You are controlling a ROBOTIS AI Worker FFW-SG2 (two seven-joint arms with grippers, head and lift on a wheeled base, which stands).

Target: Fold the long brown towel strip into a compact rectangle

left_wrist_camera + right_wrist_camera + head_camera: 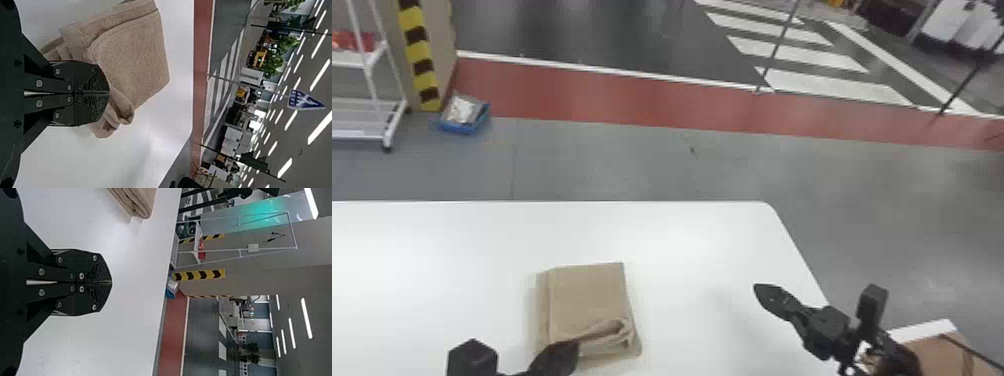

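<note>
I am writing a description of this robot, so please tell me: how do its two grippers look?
The left gripper and the right gripper look alike: black, with flat, broad fingers that taper toward the tips and round, silvery screw heads on them.

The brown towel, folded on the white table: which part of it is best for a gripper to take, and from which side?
Probably the loose, curled loop at the towel's near edge, toward the robot's right. I would come down from the near side and pinch it: it bulges up there, while the top beyond lies flat.
</note>
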